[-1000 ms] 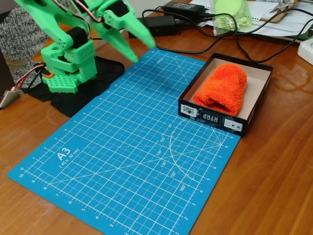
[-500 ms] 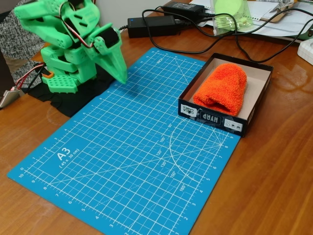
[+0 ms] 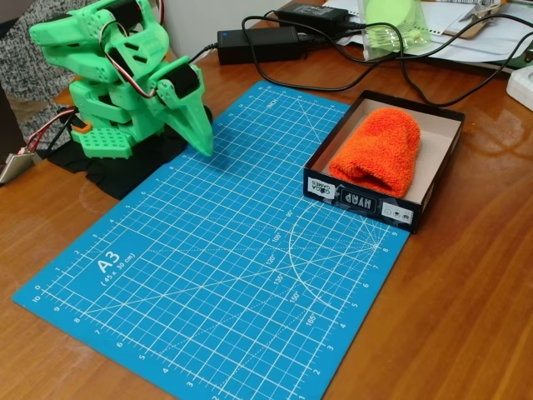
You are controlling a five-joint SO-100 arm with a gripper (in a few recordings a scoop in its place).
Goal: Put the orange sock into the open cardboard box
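Orange sock (image 3: 376,151) lies inside the open cardboard box (image 3: 364,202), a rolled bundle along the left half of the beige floor, touching the left wall. Box sits at the right edge of the blue cutting mat (image 3: 218,265), partly on the wooden table (image 3: 466,300). Green arm is folded over its base at upper left; gripper (image 3: 202,143) points down at the mat's left edge, well apart from the box, fingers together, nothing held. Black power adapters (image 3: 260,43) and cables lie behind.
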